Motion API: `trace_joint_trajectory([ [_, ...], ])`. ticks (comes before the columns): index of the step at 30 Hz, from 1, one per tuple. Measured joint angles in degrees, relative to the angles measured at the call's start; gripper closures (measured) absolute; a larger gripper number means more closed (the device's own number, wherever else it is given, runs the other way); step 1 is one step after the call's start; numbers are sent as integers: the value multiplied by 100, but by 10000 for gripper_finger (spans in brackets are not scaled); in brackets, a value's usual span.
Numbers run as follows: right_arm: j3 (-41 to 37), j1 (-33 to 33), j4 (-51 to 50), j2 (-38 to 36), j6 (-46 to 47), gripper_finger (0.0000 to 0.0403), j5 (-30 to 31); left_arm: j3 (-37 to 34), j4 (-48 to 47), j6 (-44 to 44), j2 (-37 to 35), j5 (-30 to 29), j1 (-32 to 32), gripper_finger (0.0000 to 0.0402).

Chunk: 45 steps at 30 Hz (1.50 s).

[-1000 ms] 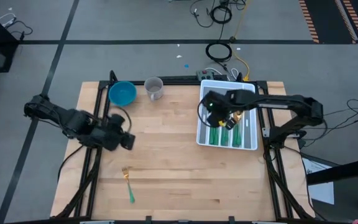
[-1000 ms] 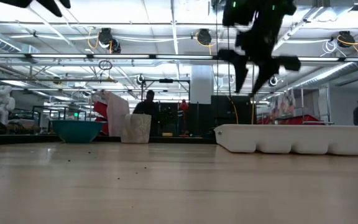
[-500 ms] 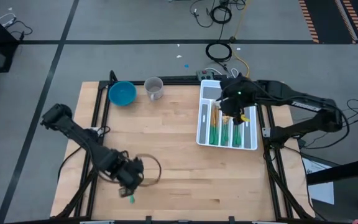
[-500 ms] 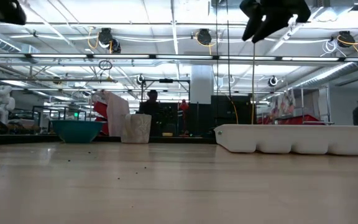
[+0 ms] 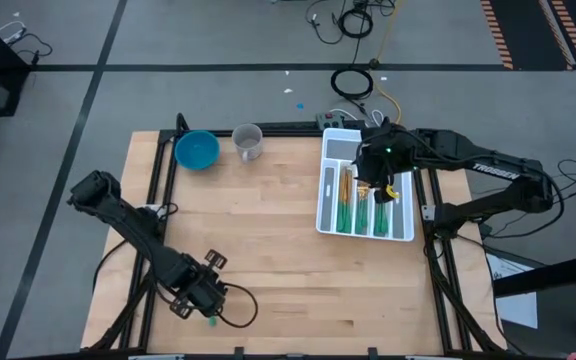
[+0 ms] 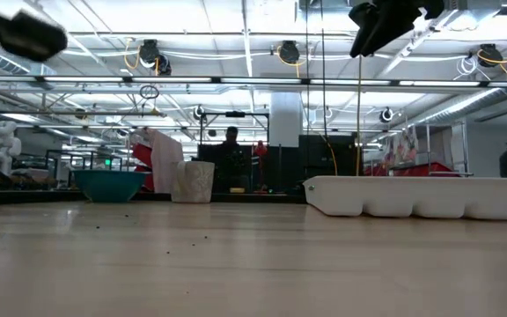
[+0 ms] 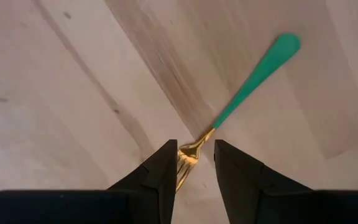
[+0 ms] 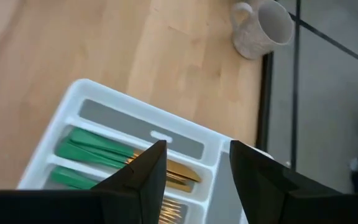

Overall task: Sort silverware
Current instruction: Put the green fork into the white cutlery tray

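A fork with a gold head and a teal handle lies flat on the wooden table near its front left. My left gripper points down over it, open, with one finger on either side of the fork's head, not touching it. In the high view the gripper covers most of the fork. My right gripper hangs open above the far end of the white divided tray, which holds several teal-handled pieces of silverware. In the low view the right gripper is well above the tray.
A blue bowl and a pale mug stand at the table's far edge, left of the tray. Bare wood lies between the fork and the tray. People move about in the room behind the table.
My left gripper has swung from the table's left middle toward the near edge, come down and rolled about its own axis, ending over the fork. My right gripper has risen higher above the tray and drawn toward its far end. The fork has stayed where it was.
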Motion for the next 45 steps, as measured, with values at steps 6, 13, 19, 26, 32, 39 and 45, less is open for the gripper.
trace_joint_trajectory([
  [6,0,235,22,-2,100,236,-67,-660,401,48,0,16,-23,288],
  [13,0,442,63,-2,471,236,-64,-1265,1093,442,0,251,-170,288],
  [19,-2,572,66,-2,621,236,-42,-1570,1718,787,0,243,-166,288],
  [26,-2,595,51,0,857,236,-40,-2085,2486,1024,-38,337,-174,288],
  [32,-2,661,20,0,903,236,-32,-2393,2763,1484,-70,377,-144,343],
  [39,-2,920,4,0,1006,237,-35,-2365,2642,2107,-64,369,-99,395],
  [45,-9,1188,4,-198,1358,262,-35,-1766,1959,2073,40,272,137,399],
])
